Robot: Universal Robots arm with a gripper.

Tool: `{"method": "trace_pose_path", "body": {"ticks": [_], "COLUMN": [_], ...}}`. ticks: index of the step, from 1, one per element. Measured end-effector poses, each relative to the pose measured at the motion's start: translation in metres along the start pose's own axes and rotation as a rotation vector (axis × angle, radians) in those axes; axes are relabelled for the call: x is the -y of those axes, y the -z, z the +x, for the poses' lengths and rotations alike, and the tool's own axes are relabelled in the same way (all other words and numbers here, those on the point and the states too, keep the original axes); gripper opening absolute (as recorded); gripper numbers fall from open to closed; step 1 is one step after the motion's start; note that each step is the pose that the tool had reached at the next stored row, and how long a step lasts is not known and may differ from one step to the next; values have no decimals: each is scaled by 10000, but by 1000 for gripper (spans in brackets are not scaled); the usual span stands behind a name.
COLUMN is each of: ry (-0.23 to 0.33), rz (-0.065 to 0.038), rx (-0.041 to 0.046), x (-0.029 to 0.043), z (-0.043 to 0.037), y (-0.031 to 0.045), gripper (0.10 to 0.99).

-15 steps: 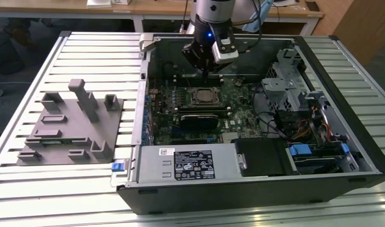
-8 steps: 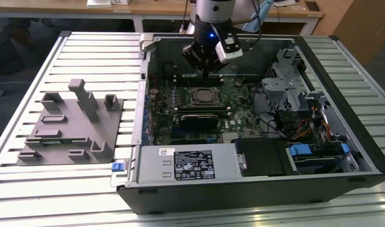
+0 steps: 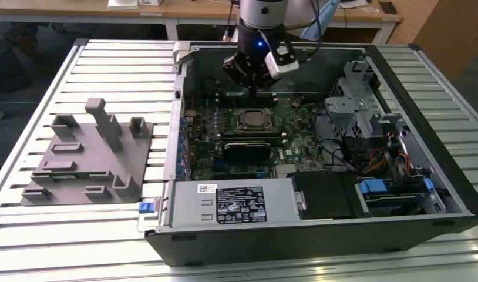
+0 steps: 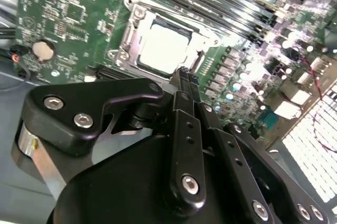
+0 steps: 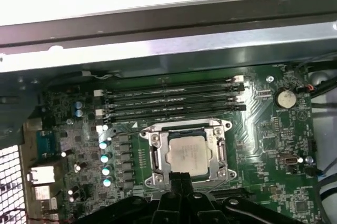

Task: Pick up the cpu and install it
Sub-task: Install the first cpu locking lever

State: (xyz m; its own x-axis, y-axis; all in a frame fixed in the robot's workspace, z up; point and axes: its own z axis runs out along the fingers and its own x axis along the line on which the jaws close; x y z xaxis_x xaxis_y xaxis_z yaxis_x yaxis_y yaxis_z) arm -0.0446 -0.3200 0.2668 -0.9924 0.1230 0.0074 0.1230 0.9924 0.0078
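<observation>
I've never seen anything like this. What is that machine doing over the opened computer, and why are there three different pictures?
It is one robot arm ending in a gripper, a two-fingered clamp. One camera stands off the arm and shows the whole table with the open computer case and a grey fixture beside it. Both wrist views come from cameras riding on the arm, looking down past the black fingers. The fingers are closed together and hold nothing. Just beyond them the cpu, a pale square chip, sits in its socket frame on the green motherboard.
</observation>
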Motion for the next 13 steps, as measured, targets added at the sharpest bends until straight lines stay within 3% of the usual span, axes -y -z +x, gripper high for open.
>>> {"method": "trace_pose_path", "body": {"ticks": [5, 10, 13], "ry": [13, 700, 744], "rz": [-7, -19, -21], "rx": [0, -10, -3], "x": [13, 15, 18], "z": [107, 115, 143], "y": [-5, -11, -15], "gripper": [106, 106, 106]}}
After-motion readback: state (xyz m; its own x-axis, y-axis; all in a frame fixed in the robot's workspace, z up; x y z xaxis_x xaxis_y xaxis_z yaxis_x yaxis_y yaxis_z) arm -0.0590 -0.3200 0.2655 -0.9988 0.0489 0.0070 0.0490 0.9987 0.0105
